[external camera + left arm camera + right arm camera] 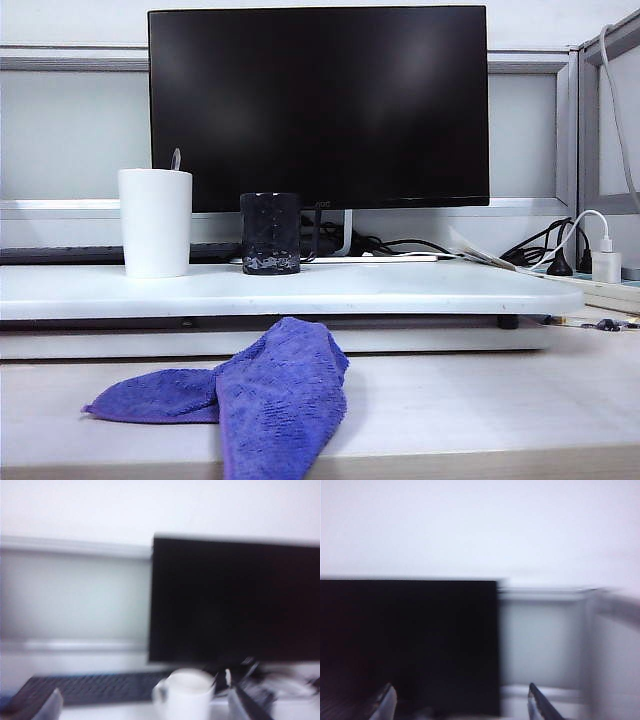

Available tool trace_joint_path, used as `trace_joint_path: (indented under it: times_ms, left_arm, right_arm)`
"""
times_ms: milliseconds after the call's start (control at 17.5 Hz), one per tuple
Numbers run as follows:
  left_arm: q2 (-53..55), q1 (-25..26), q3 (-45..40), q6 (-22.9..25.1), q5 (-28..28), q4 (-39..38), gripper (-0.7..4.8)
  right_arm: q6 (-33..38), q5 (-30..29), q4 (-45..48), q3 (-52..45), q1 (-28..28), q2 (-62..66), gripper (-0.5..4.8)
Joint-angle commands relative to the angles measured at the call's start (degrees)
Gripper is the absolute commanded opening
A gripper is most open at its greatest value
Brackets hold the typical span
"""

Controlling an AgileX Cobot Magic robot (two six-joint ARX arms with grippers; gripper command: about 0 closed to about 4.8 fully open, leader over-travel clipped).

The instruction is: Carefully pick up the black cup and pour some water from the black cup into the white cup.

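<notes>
Upright on the white raised board (400, 290), in front of the monitor (320, 100): black cup (270, 233) near the middle of the exterior view, thin handle apparently on its right side, long axis vertical. Just to its left and apart from it, the taller white cup (155, 222), also upright. Purple cloth (250, 395) lower down on the desk, in front of both and clear of them. Neither arm visible in the exterior view. Left gripper (147, 707) spread wide in its blurred wrist view, holding nothing, facing the white cup (187, 695), which shows between the two fingertips but farther off, by a keyboard (95, 687). Right gripper (462, 705) only partly open and empty, aimed at the monitor's edge; no black cup in that view, so probably below and ahead of the jaws — impossible to tell how far. Judged from this layout, a job for the right side: black cup lying to the right of the white one, left side already facing the receiving cup. Coming move likely a level approach from the right — jaws straddling the upright wall, clear of the handle.
</notes>
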Motion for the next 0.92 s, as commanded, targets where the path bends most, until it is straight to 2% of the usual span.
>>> trace_joint_path:
  times_ms: [57,172,344,573,688,802,917]
  left_arm:
    - [4.5,0.1,1.9,-2.9,5.5,0.3,4.42]
    - [9.3,0.1,3.8,-2.9,7.7,0.5,4.69]
    - [18.8,0.1,8.4,-3.0,9.2,1.2,4.79]
    - [39.2,0.0,17.5,-3.9,15.4,1.7,4.79]
    - [48.0,-0.1,20.0,-4.0,18.4,4.7,4.79]
    - [55.6,-2.9,21.2,-3.8,19.5,9.6,4.79]
    - [62.4,-6.5,22.6,-3.8,18.9,10.3,4.79]
  right_arm:
    - [0.3,-7.7,0.5,7.3,6.7,13.1,3.38]
    - [-3.5,-7.6,0.6,11.3,12.4,21.2,3.38]
    - [-8.9,-7.0,0.5,16.3,17.9,31.6,3.38]
    - [-8.5,-10.5,0.5,21.4,19.8,45.9,3.37]
    - [-8.4,-10.8,1.0,22.4,20.1,50.4,3.37]
    - [-8.5,-10.9,1.2,22.4,21.0,53.8,3.37]
    - [-8.6,-10.9,3.0,22.4,21.9,57.4,3.37]
